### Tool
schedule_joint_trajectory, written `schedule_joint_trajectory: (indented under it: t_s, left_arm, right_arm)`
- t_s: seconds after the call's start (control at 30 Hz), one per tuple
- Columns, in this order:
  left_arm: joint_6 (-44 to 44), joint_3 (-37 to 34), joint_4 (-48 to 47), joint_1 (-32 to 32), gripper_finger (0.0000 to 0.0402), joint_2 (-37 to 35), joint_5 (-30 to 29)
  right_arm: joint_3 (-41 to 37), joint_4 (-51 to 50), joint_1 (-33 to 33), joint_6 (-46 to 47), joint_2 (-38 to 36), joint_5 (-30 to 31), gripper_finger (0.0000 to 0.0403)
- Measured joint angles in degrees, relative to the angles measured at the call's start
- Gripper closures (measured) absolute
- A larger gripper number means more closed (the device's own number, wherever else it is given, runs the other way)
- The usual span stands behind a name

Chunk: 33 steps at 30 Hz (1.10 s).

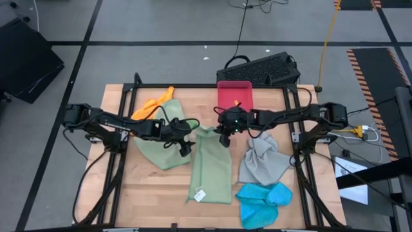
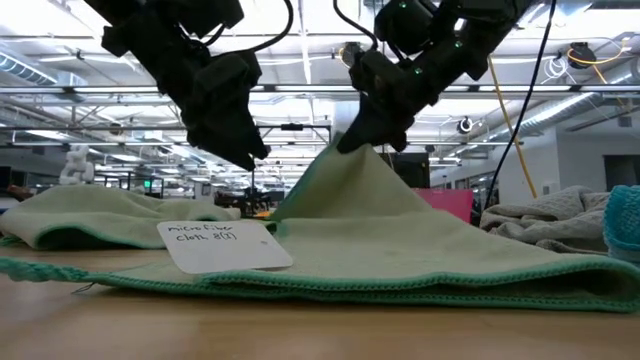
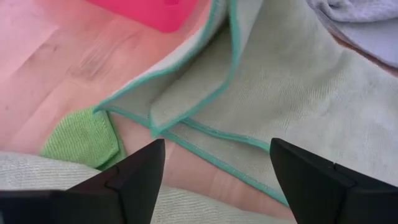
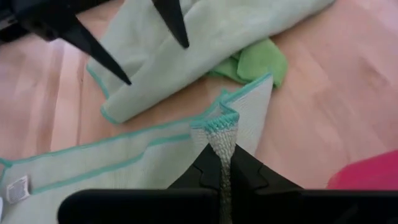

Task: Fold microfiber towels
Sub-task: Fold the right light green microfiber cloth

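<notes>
A pale sage green towel (image 1: 212,171) lies as a long strip in the table's middle, with a white label (image 2: 225,245) at its near end. My right gripper (image 1: 224,136) is shut on its far end, which rises in a peak (image 2: 360,165). My left gripper (image 3: 214,180) hovers open just left of that peak, above the strip's far left hem, touching nothing. A second sage towel (image 1: 161,153) lies crumpled under the left arm, with a bright green towel (image 3: 81,137) peeking out from beneath it. My right gripper pinches the sage towel's far end between its two fingers, on a bunched bit of the teal-hemmed edge (image 4: 221,127). The fingers slant down from the table's right. That end is lifted into a tent while the rest of the strip lies on the table.
An orange towel (image 1: 154,104) lies at the far left. The pink-red tray (image 1: 235,95) stands at the far edge behind my right gripper. A grey towel (image 1: 264,161) and a bright blue towel (image 1: 264,203) lie crumpled at the right.
</notes>
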Motion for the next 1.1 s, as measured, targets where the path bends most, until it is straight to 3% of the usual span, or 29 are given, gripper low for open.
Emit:
schedule_joint_trajectory:
  t_s: [1.1]
  left_arm:
    - [0.34, 0.0, 0.02, -0.02, 0.0112, 0.04, 1.07]
  right_arm:
    - [-1.21, 5.22, 1.27, 7.8, -0.02, -0.04, 0.0399]
